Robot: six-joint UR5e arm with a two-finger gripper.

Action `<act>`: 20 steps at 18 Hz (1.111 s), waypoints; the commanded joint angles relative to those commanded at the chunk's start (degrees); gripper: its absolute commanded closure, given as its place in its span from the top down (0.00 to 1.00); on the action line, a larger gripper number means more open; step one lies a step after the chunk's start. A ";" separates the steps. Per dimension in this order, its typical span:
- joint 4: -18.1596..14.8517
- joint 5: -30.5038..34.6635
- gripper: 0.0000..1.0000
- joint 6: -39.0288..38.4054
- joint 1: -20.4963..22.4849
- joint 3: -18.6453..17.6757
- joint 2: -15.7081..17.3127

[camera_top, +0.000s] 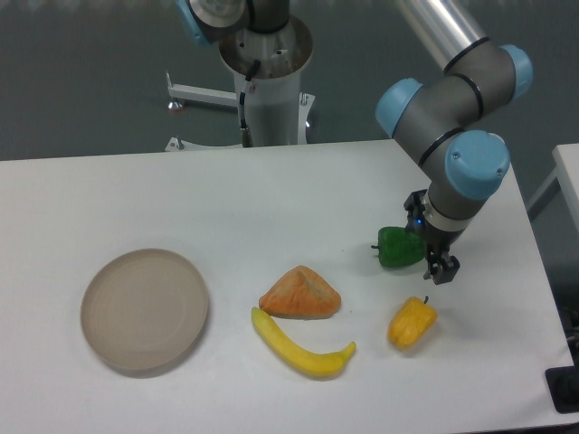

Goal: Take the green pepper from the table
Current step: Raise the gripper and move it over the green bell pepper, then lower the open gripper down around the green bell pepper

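The green pepper (396, 247) lies on the white table (271, 199) at the right, its dark stem pointing left. My gripper (427, 237) hangs right over the pepper's right end, one finger (441, 268) showing just past it. The wrist hides the pepper's right edge, but the jaws are open, not closed on it.
A yellow-orange pepper (412, 324) lies just below the gripper. An orange wedge (300, 294) and a long curved yellow piece (301, 347) sit at centre. A round beige plate (145, 309) is at the left. The table's right edge is close to the arm.
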 joint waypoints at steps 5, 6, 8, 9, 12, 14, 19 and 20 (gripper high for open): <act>2.10 -0.96 1.00 0.53 0.44 -2.98 0.70; 3.33 -2.19 1.00 0.53 0.61 -3.86 0.70; 5.62 -3.34 1.00 0.97 1.05 -5.01 0.88; 5.71 -3.34 1.00 0.97 1.14 -5.36 1.31; 6.15 -3.25 1.00 1.67 0.97 -6.24 1.58; 6.15 -3.25 1.00 1.85 1.05 -6.42 1.67; 6.15 -3.17 1.00 1.68 0.88 -7.12 1.76; 6.15 -3.16 1.00 1.68 0.79 -7.38 1.76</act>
